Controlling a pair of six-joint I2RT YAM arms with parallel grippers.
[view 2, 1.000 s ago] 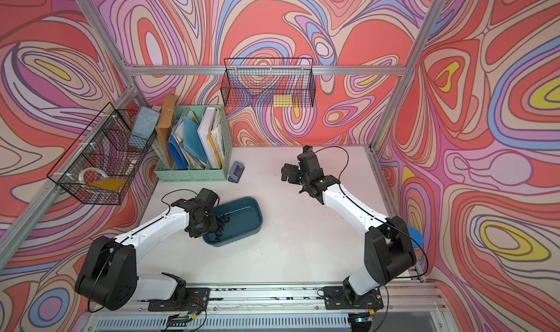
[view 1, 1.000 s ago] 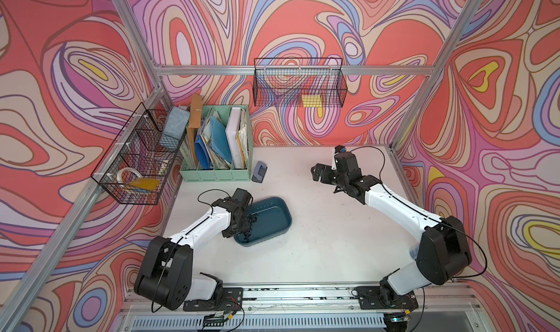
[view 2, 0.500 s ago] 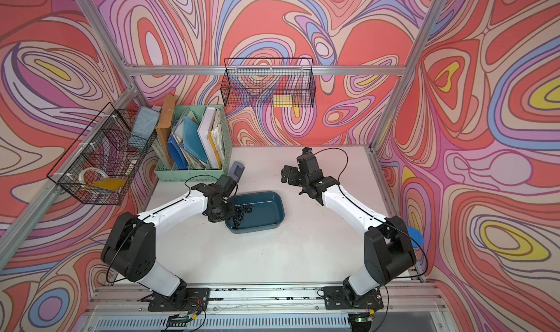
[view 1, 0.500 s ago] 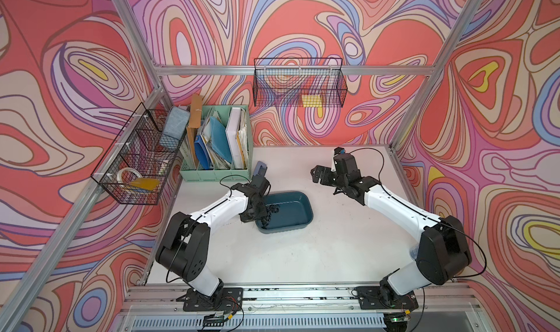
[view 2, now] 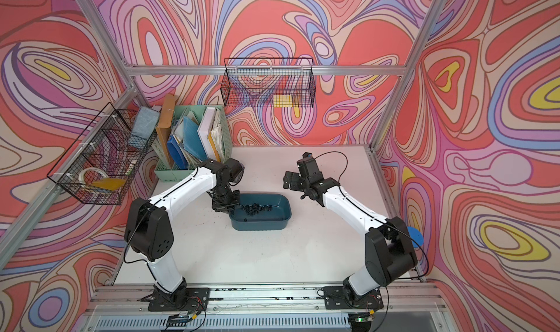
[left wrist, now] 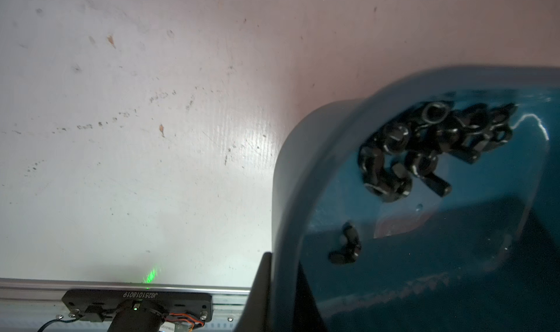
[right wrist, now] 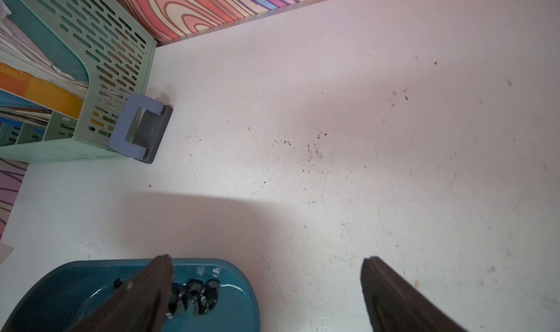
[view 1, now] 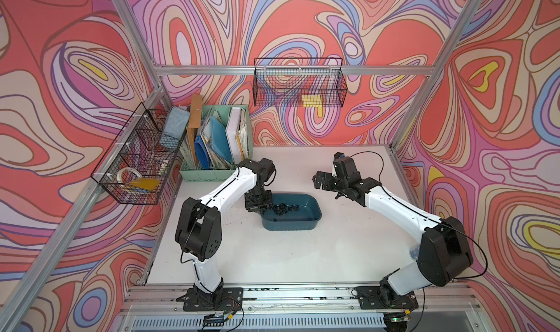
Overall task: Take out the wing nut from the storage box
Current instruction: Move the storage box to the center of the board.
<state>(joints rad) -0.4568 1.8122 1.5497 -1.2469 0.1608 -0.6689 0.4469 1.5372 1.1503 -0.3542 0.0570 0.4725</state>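
You are at the set-up step, and nothing is out yet. Your left hand [view 1: 259,205] is closed on the end rim of the storage box [view 1: 291,226], one finger outside the wall and one inside. The box is held up off the tabletop [view 1: 288,254] between the two arms.

Inside it, a heap [left wrist: 424,142] of black hardware lies bunched along one long wall. A single wing nut [left wrist: 345,246] lies alone on the box floor, apart from the heap and nearer the gripped end.

Your right hand [view 1: 317,181] is spread as wide as it goes and holds nothing. It hovers over bare tabletop near the box's other end, not touching it.

The next move is likely your left hand's, carrying the box further back and to the right. Then bring your right hand over the box, line its fingers up either side of the lone wing nut, and lower it in. That nut looks an easier pick than anything tangled in the heap. It lies close to your left fingers, though, so leave room and keep the left grip steady.

The only readable writing is white print on the black plate [left wrist: 136,297] by the rail. It is seen upside down and reads roughly "J0251018019". Print on a spine in the file organiser [right wrist: 115,58] is too small to read.
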